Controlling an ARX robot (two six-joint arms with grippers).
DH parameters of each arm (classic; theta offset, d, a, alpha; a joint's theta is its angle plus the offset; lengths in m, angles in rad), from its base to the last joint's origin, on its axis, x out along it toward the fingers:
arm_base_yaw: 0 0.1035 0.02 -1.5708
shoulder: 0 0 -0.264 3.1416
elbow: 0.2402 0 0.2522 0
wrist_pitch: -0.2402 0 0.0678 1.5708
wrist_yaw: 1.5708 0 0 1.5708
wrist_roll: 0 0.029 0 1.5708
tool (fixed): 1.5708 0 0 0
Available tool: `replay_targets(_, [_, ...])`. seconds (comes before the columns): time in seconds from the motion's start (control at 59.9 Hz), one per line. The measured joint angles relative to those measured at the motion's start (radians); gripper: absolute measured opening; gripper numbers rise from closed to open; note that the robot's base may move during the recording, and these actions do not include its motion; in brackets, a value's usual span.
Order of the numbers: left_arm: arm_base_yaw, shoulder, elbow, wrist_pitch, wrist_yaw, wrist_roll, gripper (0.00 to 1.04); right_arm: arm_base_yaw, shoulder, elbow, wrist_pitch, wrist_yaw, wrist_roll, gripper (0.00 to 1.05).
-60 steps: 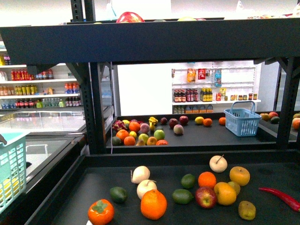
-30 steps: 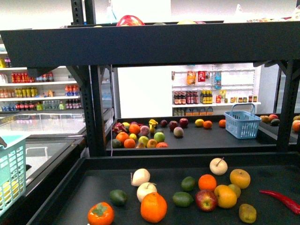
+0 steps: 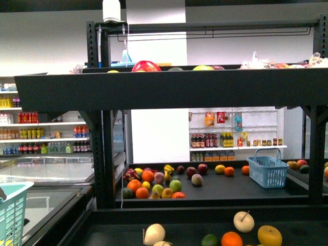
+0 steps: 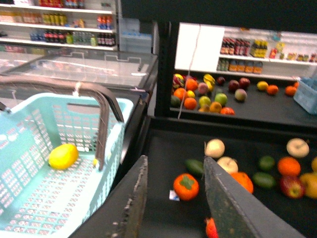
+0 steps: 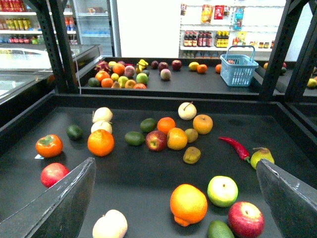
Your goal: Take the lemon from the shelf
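The small bright-yellow lemon (image 4: pixel 63 155) lay on the perforated floor of the pale teal plastic basket (image 4: pixel 29 198), under its dark arched handle (image 4: pixel 101 116). It sat off to one side of the left claw (image 4: pixel 173 198), outside the gap between the fingers and apart from both of them, with the basket's wall between it and the claw. The left claw stood open and empty, its two dark fingers (image 4: pixel 136 203) spread over the near tray of the black metal-framed tiered shelf (image 4: pixel 158 144). Between and just beyond those fingers lay a red-orange persimmon with a green leafy cap (image 4: pixel 186 186), and further out a white pear-like fruit (image 4: pixel 215 148) and a big orange (image 4: pixel 241 179).

The right claw (image 5: pixel 173 198) was likewise wide open and gripped nothing. A large orange (image 5: pixel 188 203) rested between its fingers on the same dark tray, with a pale green apple (image 5: pixel 222 191) and a red apple (image 5: pixel 245 219) near the finger on one side. The lemon did not appear in the right wrist view.

In the front view neither claw appeared; only a corner of the teal basket showed at the edge, beside the shelf.
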Motion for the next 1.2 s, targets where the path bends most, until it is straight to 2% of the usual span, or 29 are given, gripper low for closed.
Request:
replay_targets(0.167, [-0.016,-0.082,-0.135,0.046,-0.005,0.016,0.02,0.0,0.0,0.0,0.0,-0.002,0.0,0.97])
replay_targets(0.517, [-0.017,-0.268,-0.328,0.055,-0.005,0.022,0.03,0.0,0.0,0.0,0.0,-0.002,0.0,0.97])
replay_targets(1.202, [-0.017,-0.537,-0.44,-0.085,-0.006,0.024,0.03,0.0,0.0,0.0,0.0,-0.002,0.0,0.97])
